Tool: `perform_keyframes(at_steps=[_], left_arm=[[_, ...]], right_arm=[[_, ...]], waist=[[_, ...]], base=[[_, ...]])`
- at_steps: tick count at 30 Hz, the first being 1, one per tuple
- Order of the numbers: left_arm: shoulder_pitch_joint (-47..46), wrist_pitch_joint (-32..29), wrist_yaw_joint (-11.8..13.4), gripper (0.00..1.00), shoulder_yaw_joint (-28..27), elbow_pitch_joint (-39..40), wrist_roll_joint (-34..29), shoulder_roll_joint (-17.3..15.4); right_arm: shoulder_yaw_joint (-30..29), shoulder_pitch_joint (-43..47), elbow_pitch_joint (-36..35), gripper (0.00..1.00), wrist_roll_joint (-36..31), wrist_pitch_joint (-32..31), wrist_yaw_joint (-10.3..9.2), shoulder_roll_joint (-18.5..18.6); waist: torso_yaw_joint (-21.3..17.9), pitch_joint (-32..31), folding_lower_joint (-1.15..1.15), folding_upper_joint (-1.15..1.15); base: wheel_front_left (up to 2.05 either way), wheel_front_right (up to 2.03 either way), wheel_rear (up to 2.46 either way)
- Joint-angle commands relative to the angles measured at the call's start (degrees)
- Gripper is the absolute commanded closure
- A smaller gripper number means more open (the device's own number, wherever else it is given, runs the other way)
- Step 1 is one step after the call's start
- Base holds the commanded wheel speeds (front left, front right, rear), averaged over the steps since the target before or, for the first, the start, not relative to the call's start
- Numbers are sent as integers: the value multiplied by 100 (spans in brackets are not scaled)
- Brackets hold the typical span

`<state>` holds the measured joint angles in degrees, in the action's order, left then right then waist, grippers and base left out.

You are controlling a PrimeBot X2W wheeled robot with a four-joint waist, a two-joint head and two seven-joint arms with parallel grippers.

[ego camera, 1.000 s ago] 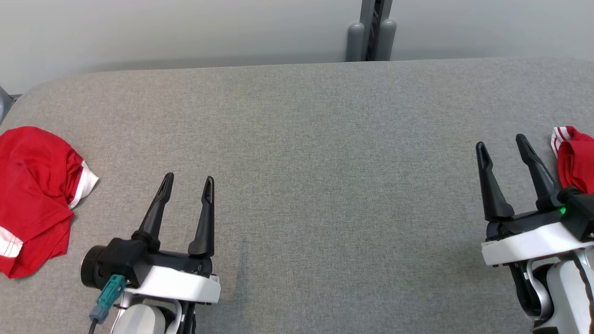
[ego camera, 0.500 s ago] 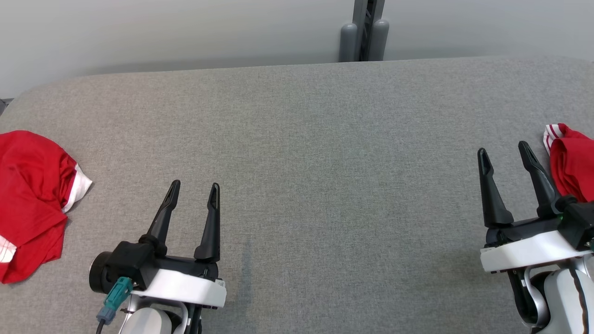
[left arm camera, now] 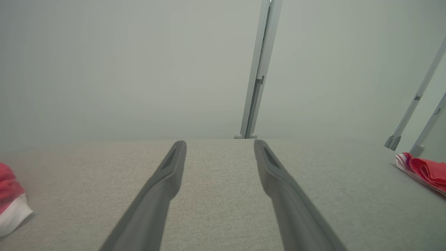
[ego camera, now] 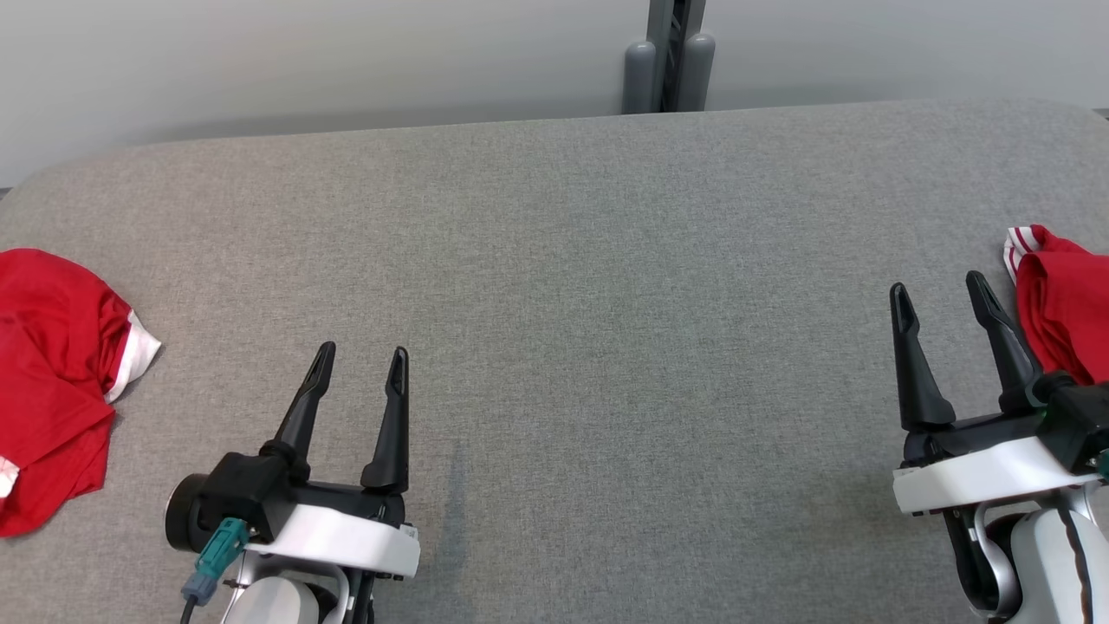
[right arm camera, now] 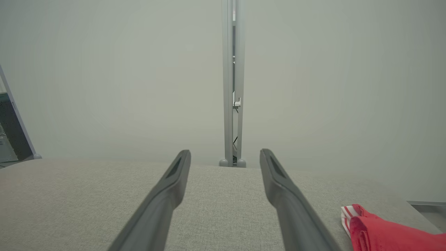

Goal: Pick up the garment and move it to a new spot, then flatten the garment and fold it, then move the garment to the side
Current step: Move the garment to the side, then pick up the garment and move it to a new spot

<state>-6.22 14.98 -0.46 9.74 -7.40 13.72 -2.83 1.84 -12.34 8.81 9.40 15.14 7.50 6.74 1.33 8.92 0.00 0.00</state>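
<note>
Pick-up has not begun. The left gripper [ego camera: 362, 350] and right gripper [ego camera: 937, 285] have fingers released and empty. The left one, just beside the crumpled red jersey [ego camera: 1066, 321], probably must reach onto it.

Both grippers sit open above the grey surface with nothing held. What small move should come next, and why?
Probably shift the left gripper to its left, over the garment. Its jaws stand open and empty, and the garment, white trim showing, lies crumpled close beside it on that side, at the head view's left edge. The right gripper is much farther off.
</note>
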Motion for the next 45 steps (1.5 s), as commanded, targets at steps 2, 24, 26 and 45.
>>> perform_keyframes(at_steps=[2,24,26,45], left_arm=[[-25,17,-14,0,-29,13,104,-18],[-141,17,-25,0,9,-9,25,-18],[-152,17,-20,0,21,-16,38,-18],[16,17,94,0,-156,-11,246,-17]], right_arm=[[-45,22,-7,0,-45,7,-3,6],[-52,-65,-3,0,-12,7,-3,0],[-54,-62,-2,0,-13,7,-3,11],[662,25,97,0,129,7,-3,213]], waist=[[-12,11,0,0],[-117,150,0,0],[-107,165,0,0],[1351,2,0,0]], base=[[0,0,0],[0,0,0],[0,0,0],[0,0,0]])
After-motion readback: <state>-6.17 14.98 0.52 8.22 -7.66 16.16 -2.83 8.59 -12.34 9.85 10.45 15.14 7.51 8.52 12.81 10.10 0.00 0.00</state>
